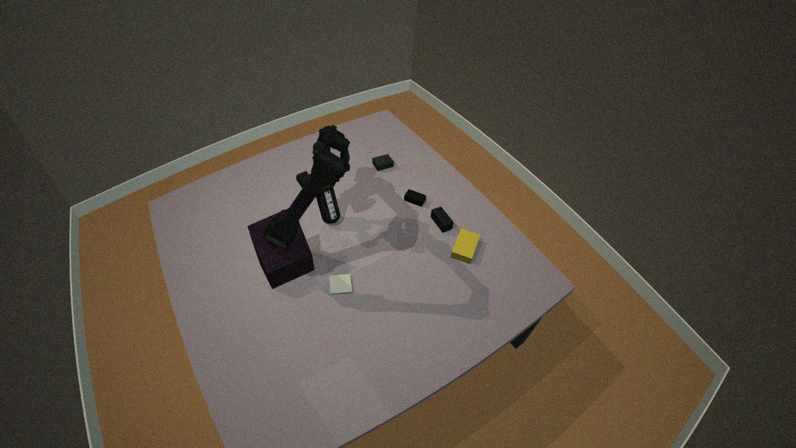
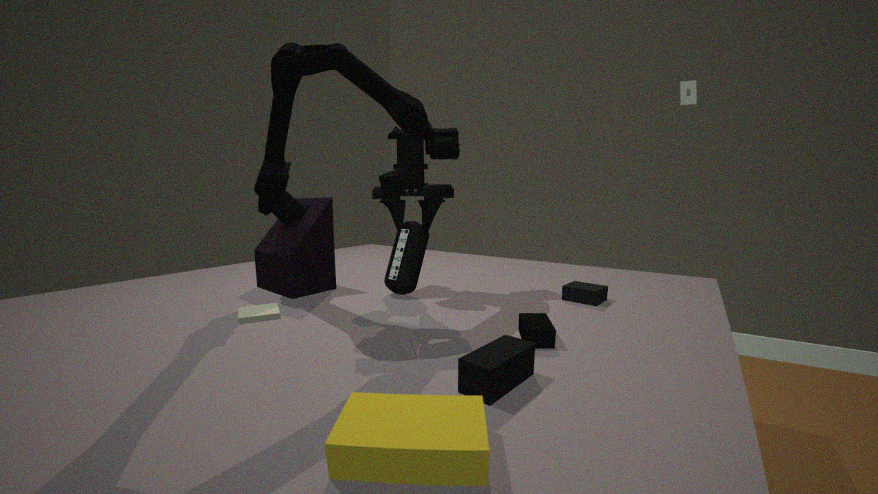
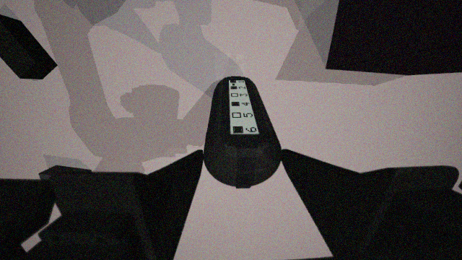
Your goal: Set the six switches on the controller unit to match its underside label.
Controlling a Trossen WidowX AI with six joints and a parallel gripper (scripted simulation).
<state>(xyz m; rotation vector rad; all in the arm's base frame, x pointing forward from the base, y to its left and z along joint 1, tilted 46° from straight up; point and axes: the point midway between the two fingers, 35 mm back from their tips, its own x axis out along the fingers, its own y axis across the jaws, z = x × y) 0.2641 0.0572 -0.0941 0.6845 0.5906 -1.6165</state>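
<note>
The dark controller unit (image 1: 337,216) (image 2: 416,265) (image 3: 218,141) hangs steeply tilted above the bench (image 1: 267,345) (image 2: 644,429). My gripper (image 2: 412,228) (image 3: 242,154) is shut on it near its upper end, one finger on each side. The underside label (image 1: 330,205) (image 2: 398,252) (image 3: 244,120) faces the wrist camera. In the wrist view squares 1, 2, 4 and 6 look filled; 3 and 5 are empty. Square 1 is small at the far end. The switches are on the hidden side and their settings cannot be seen.
The arm's dark base (image 1: 283,256) (image 2: 310,258) (image 3: 393,36) stands beside the unit. A pale block (image 1: 340,284) (image 2: 258,313) lies near it. A yellow block (image 1: 466,244) (image 2: 411,420) and three black blocks (image 1: 441,218) (image 1: 415,197) (image 1: 382,162) lie on the other side.
</note>
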